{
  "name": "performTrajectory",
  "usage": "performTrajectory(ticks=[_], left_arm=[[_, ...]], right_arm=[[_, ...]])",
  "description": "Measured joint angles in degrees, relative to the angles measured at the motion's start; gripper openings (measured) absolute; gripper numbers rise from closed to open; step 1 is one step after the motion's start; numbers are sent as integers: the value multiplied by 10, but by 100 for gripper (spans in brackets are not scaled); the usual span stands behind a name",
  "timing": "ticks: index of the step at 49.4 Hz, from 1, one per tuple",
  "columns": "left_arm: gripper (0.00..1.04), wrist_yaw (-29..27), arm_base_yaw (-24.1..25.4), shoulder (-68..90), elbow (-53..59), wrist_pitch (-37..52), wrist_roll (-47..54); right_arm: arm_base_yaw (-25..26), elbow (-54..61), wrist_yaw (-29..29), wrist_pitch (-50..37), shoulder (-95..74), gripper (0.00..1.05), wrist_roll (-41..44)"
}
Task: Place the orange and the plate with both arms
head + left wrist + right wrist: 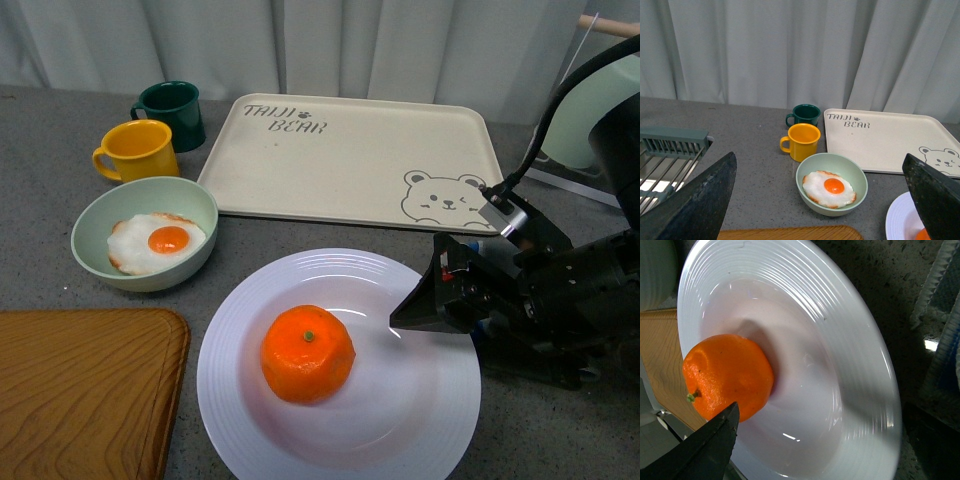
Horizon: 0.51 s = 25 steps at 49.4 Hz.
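Right claw (412,312) hangs spread over the plate (250,400), beside the orange (307,353), gripping nothing.

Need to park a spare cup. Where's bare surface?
Bear tray is bare throughout; wooden board, left of the plate, is bare. Crowded: yellow mug, green mug and bowl cluster left of the tray, and the right gripper hangs over the plate's right side.

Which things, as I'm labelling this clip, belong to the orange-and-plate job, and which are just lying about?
Job in hand:
orange
plate
right gripper

Lying about:
pale green bowl
fried egg
yellow mug
dark green mug
bear tray
wooden board
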<state>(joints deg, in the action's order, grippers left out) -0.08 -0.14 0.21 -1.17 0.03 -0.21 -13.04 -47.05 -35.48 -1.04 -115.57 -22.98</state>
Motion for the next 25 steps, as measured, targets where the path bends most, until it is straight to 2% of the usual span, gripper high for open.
performTrajectory(ticks=[18, 20, 25], left_arm=[[98, 0, 0, 0, 0, 0, 0], [98, 0, 0, 0, 0, 0, 0], [98, 0, 0, 0, 0, 0, 0]], right_arm=[[-13, -5, -25, -53, -32, 95, -78], [-14, -6, -24, -55, -35, 92, -87], [-17, -11, -15, -54, -50, 73, -102]])
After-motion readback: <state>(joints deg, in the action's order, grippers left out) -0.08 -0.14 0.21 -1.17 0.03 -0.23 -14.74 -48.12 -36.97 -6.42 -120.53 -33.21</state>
